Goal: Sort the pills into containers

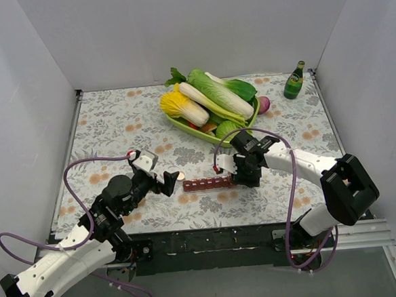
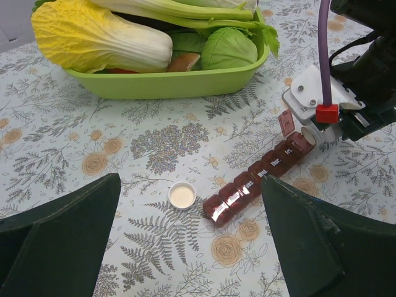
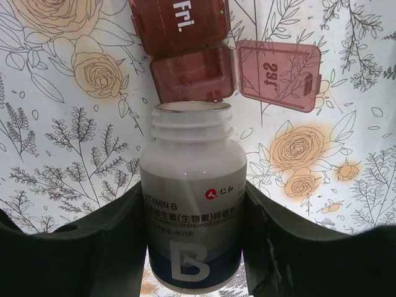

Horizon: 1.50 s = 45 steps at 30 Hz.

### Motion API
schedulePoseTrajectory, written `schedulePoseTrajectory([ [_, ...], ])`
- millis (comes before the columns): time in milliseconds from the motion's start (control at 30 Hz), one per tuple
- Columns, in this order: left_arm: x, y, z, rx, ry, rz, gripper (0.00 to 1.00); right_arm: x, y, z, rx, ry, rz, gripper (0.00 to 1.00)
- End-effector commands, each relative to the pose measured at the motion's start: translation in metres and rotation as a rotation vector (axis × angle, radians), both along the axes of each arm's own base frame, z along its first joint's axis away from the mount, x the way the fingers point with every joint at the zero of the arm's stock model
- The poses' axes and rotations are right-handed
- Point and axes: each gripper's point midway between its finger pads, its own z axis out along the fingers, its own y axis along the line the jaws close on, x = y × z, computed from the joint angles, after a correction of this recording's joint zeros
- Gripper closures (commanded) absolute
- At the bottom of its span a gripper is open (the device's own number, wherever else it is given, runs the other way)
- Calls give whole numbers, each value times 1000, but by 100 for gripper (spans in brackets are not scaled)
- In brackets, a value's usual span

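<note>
The containers are a dark red pill organiser [image 1: 206, 183] [image 2: 253, 179] lying on the flowered cloth between my two grippers. Its end compartment [image 3: 192, 77], marked Sat, has its lid [image 3: 278, 74] flipped open. My right gripper [image 3: 193, 198] [image 1: 244, 172] is shut on a white vitamin B bottle [image 3: 193, 229]. The uncapped bottle is tipped, with its mouth at the open compartment. The left gripper [image 2: 189, 247] [image 1: 170, 181] stands open just short of the organiser's other end, holding nothing. A small white cap [image 2: 182, 195] lies beside that end. No pills show.
A green tray [image 1: 176, 123] [image 2: 167, 83] of cabbages and other vegetables sits behind the organiser. A green glass bottle [image 1: 292, 81] stands at the back right corner. White walls close in the table on three sides.
</note>
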Motion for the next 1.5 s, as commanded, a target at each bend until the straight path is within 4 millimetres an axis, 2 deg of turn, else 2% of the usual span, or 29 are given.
schedulePoseTrajectory([
  [0,1,1,3,-3,-21,3,2,7,6,10,0,-24,1,99],
  [1467,1,1,4,-4,-24,-2,2,10,5,11,-62,-37,20,99],
])
